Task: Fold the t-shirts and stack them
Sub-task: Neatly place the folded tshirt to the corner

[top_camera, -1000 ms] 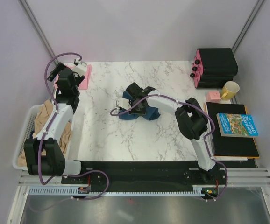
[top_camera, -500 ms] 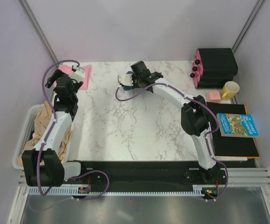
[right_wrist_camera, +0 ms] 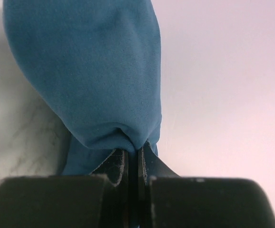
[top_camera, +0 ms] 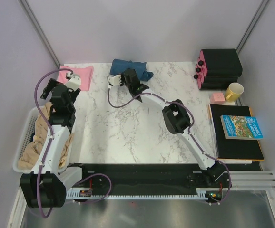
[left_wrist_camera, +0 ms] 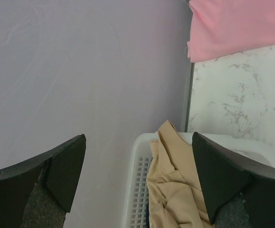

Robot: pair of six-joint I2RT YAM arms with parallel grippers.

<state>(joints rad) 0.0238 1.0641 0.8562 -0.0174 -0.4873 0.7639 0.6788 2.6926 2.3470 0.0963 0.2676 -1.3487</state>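
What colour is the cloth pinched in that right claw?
The t-shirt is plain dark teal-blue, clearest in the right wrist view.

The right wrist view's top edge crops the dark teal-blue cotton t-shirt (right_wrist_camera: 94,71). The left wrist view's top edge crops the pale pink cotton t-shirt (left_wrist_camera: 237,26).

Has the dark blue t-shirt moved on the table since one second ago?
Yes. The blue t-shirt, pinched by the right gripper, went from the table's middle to its far edge.
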